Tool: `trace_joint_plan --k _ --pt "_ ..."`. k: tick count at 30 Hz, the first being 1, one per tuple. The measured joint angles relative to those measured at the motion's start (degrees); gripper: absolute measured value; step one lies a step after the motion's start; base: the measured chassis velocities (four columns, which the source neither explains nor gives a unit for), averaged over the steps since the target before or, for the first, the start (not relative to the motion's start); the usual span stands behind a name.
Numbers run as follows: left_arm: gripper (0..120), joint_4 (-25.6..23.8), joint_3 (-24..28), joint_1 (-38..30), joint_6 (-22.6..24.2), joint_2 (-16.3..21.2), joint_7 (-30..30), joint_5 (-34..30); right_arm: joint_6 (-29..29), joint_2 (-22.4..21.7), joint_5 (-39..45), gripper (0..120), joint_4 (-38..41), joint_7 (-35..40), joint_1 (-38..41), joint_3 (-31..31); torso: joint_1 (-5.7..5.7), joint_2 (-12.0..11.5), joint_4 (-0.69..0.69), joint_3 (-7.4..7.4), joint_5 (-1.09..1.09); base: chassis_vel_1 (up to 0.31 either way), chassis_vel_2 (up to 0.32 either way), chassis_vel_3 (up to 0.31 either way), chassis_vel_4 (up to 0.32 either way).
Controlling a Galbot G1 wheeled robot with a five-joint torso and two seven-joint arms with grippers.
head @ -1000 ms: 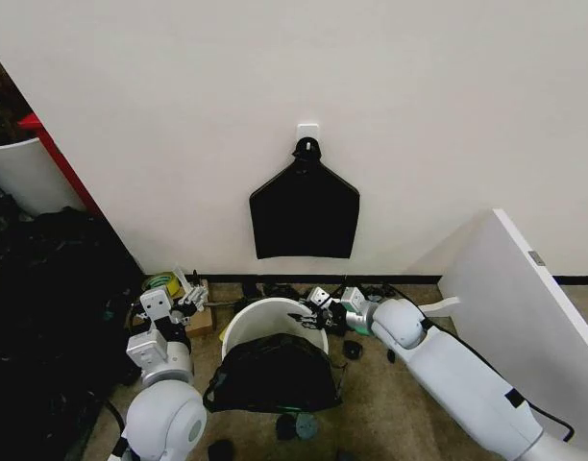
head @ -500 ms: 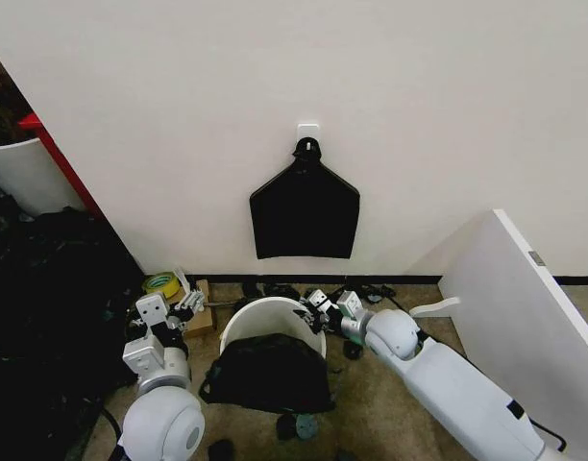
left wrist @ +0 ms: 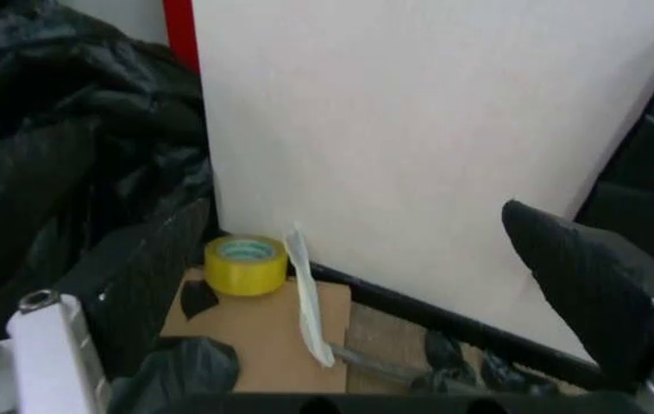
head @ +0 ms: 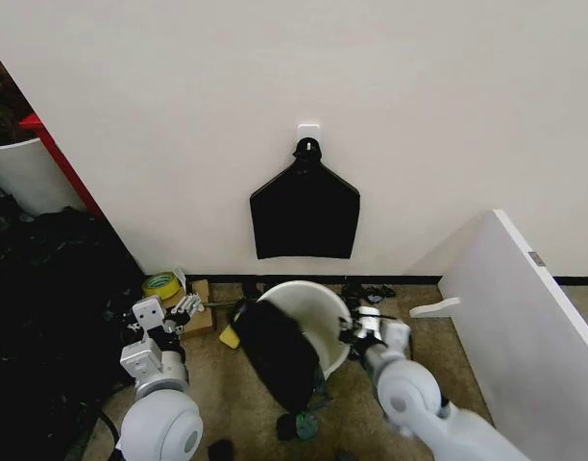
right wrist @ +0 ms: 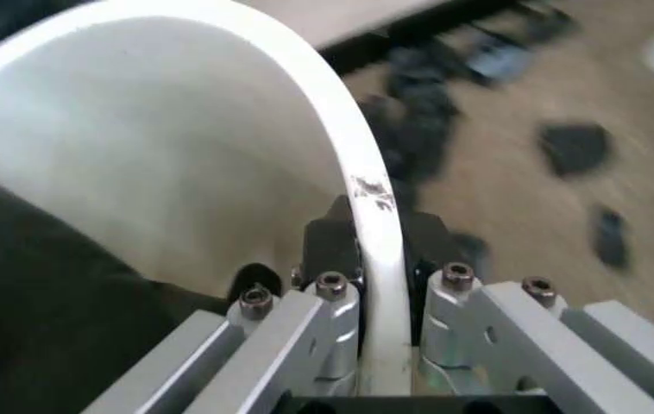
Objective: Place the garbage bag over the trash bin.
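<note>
The trash bin [head: 308,317] sits on the floor just in front of the wall, below the flat black bundle of bags [head: 305,213] hanging from a hook. In the head view the bin is upright, its mouth turned up. The garbage bag [head: 277,353] hangs over the near left part of the rim and down the outside wall; the far and right rim are bare white.

The right gripper [right wrist: 375,259] is clamped on the rim [right wrist: 356,172], one finger [right wrist: 330,246] inside the wall and one outside, with the white edge pinched between them. The left gripper [head: 183,305] hovers off to the left near the roll of yellow tape [head: 160,285], fingers spread and holding nothing.

Risks, as judged:
- The bin rests on its whole base and is held at one point of the rim; a slip of that grip could let it shift.
- The bag is loose on one side only. Tilting could shed it onto the floor among the black lumps [head: 296,424].
- Thin film may snag or tear at the rim.
</note>
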Motion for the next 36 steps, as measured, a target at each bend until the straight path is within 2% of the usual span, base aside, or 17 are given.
trace_joint_plan --k 3,11,16,20,22,27,29,32,35,36 --pt "100 0.2 0.6 0.1 0.1 -0.2 -0.2 -0.2 3.4 2.5 -0.4 1 0.6 4.1 -4.0 1.6 0.00 0.0 0.02 0.00 0.00 0.000 0.000 0.000 0.000" --pt "100 -0.6 0.7 1.5 0.1 -0.3 -0.7 0.0 10.5 8.3 -4.0 1 0.0 7.4 -7.7 1.6 0.01 0.0 0.02 0.00 -0.01 0.000 0.000 0.000 0.000" --pt "100 -0.9 0.5 2.1 0.1 -0.1 -1.1 0.1 12.5 9.5 -7.4 1 -0.3 7.5 -8.6 1.0 0.01 0.0 0.03 0.01 0.02 0.000 0.000 0.000 0.000" --pt "100 0.0 0.6 2.3 0.0 0.1 -1.3 0.4 13.2 9.4 -15.6 16 3.2 7.5 -10.4 -0.5 0.01 0.0 0.02 0.01 -0.01 0.000 0.000 0.000 0.000" --pt "100 0.1 0.7 2.3 0.0 0.1 -1.3 0.4 13.1 9.4 -17.0 20 3.8 7.9 -10.6 -0.9 0.01 0.0 0.02 0.01 -0.01 0.000 0.000 0.000 0.000" --pt "100 1.4 2.0 1.8 -0.1 -0.2 -1.4 1.0 14.3 8.4 -29.7 43 6.5 6.8 -12.0 -2.3 0.01 0.0 0.01 0.01 0.00 0.000 0.000 0.000 0.000" --pt "100 1.5 2.2 1.7 -0.1 -0.2 -1.4 1.1 14.5 8.2 -30.4 45 6.6 6.1 -12.0 -2.3 0.01 0.0 0.01 0.01 0.00 0.000 0.000 0.000 0.000" --pt "100 1.9 2.7 1.3 0.0 -0.3 -1.4 1.2 14.9 6.3 -31.1 60 7.5 1.0 -11.8 -2.5 0.01 0.0 0.02 0.01 0.01 0.000 0.000 0.000 0.000" --pt "100 2.5 3.1 1.3 0.2 -0.1 -1.4 1.3 13.9 3.8 -30.8 69 9.2 -6.3 -11.3 -3.0 0.01 0.0 0.02 0.01 0.01 0.000 0.000 0.000 0.000" --pt "100 2.5 3.1 1.3 0.2 -0.1 -1.4 1.3 13.9 3.8 -30.8 69 9.2 -6.3 -11.3 -3.0 0.01 0.0 0.02 0.01 0.01 0.000 0.000 0.000 0.000"
